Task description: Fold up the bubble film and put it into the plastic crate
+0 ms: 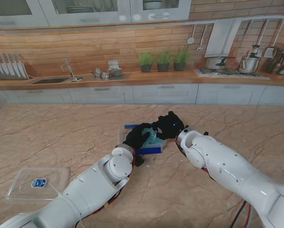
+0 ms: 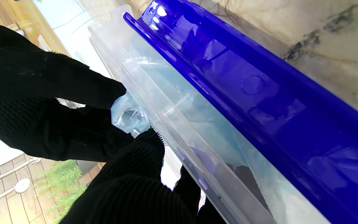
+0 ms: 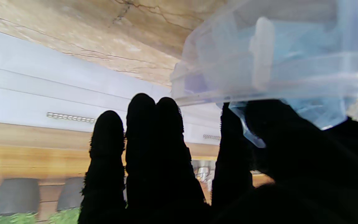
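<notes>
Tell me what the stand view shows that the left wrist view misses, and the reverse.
Only the stand view shows both arms meeting over the crate, the right hand, the clear lid on the table by the left arm, and the kitchen counter behind.

Only the left wrist view shows the left hand's fingers pinching a fold of film at the crate's clear wall, with the blue rim seen close.

Both show the left hand, the crate and the pale blue film in it.
</notes>
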